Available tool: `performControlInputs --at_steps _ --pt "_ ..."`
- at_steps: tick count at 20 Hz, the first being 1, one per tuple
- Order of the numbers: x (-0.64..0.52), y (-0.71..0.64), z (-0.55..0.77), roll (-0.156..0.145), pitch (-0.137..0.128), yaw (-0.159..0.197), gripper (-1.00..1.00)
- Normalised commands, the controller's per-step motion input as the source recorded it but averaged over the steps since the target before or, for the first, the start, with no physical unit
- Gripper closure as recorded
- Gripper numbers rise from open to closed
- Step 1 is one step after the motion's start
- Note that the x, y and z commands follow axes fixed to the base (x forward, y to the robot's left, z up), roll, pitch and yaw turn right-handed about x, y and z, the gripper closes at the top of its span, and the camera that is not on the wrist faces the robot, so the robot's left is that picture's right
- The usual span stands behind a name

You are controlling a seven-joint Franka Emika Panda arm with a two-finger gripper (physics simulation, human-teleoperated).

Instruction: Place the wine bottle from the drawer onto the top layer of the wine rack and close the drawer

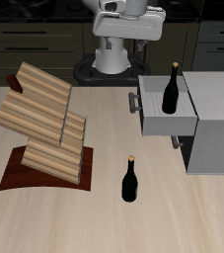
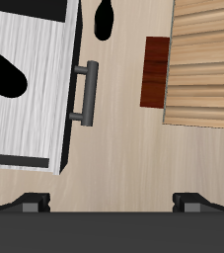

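1. Your wine bottle [image 1: 171,88] stands upright inside the open drawer [image 1: 166,121]; in the wrist view it shows only as a black blob [image 2: 5,74] on the grey floor.
2. A second, look-alike bottle [image 1: 130,181] stands on the table [image 1: 183,212], near the front edge, apart from the wine rack [image 1: 44,124].
3. The top layer [image 1: 35,94] is bare; the wrist view cuts the rack off.
4. Your gripper [image 2: 112,204] is at the top of the exterior view; only its fingertips [image 2: 30,203] show in the wrist view, set wide apart, holding nothing.
5. The drawer's handle [image 2: 85,92] faces the rack's base board [image 2: 156,71].
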Motion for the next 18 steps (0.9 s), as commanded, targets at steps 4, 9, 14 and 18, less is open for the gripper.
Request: performControlInputs --at_steps 4,9,14,18 --pt "0.09 0.3 0.04 0.016 0.005 -0.015 -1.0" --pt "0.1 0.22 0.13 0.016 -0.021 0.006 -1.0" --pt "0.27 0.29 0.14 -0.012 0.009 -0.02 -1.0" --pt "0.2 0.21 0.14 -0.02 0.001 -0.019 -1.0"
